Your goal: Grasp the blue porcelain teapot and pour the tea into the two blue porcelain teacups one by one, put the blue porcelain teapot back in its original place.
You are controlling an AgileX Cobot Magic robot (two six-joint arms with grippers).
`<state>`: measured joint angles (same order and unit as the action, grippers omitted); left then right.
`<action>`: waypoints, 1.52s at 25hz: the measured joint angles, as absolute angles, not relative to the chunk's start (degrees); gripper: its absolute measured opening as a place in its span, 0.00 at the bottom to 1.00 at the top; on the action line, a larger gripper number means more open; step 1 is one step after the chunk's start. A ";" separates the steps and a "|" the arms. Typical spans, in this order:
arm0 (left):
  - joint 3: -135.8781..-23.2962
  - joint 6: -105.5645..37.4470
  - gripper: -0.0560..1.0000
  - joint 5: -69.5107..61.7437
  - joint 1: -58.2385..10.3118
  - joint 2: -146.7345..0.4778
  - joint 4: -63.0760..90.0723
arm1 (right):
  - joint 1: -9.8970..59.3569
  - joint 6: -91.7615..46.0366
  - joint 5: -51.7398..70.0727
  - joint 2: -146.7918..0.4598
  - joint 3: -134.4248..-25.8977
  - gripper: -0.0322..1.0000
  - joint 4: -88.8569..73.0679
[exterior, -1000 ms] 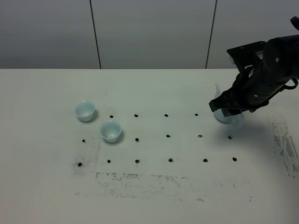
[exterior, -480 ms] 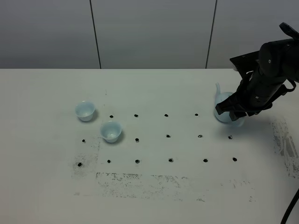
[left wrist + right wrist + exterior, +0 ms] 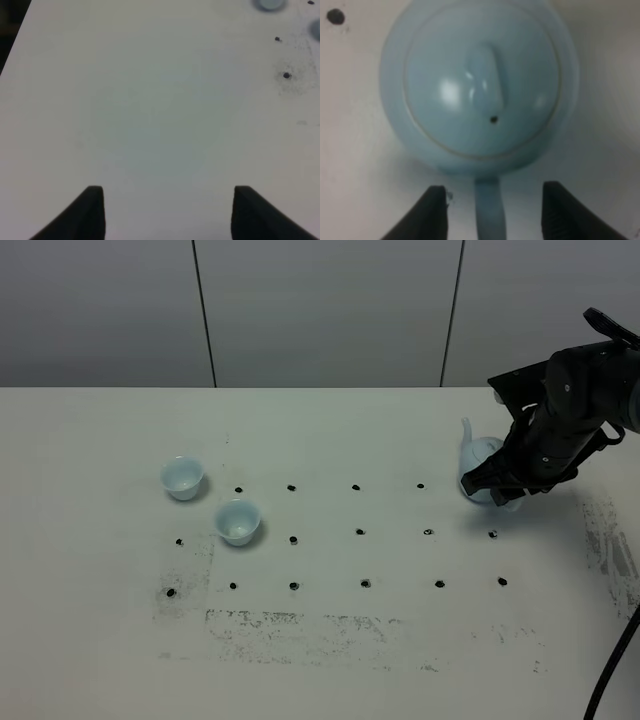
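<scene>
My right gripper (image 3: 494, 192) hangs open over the blue porcelain teapot (image 3: 480, 85), jaws straddling its loop handle (image 3: 490, 222) ready to clamp; my idle left gripper (image 3: 167, 210) gapes empty.

One table (image 3: 330, 660). One teapot (image 3: 478, 458), with one lid (image 3: 481, 85), one spout (image 3: 465, 432) and one handle (image 3: 490, 215). Two cups: a far cup (image 3: 183, 477) and a near cup (image 3: 238, 521). Fifteen black dots (image 3: 360, 531) show on the table, in three rows of four, five and six. One arm (image 3: 580, 390) is in the high view. Two grippers: the left gripper (image 3: 167, 212) and the right gripper (image 3: 492, 210), each with two fingers (image 3: 92, 215).
</scene>
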<state>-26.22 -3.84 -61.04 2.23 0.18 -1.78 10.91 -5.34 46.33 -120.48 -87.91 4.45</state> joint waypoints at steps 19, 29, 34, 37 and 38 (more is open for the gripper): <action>-26.22 -3.84 0.54 -61.04 2.23 0.18 -1.83 | 10.13 -8.60 43.25 -122.40 -87.91 0.07 4.66; -26.22 -3.84 0.54 -61.04 2.23 0.18 -1.83 | 10.07 -8.89 41.20 -121.02 -87.91 0.07 3.29; -26.22 -3.84 0.54 -61.04 2.23 0.18 -1.83 | 9.96 -9.86 38.78 -121.02 -86.30 0.07 1.42; -26.22 -3.84 0.54 -61.04 2.23 0.18 -1.83 | 9.77 -10.04 35.82 -120.97 -84.01 0.07 0.00; -26.22 -3.84 0.54 -61.04 2.23 0.18 -1.83 | 9.64 -10.04 34.75 -120.90 -83.22 0.07 -0.33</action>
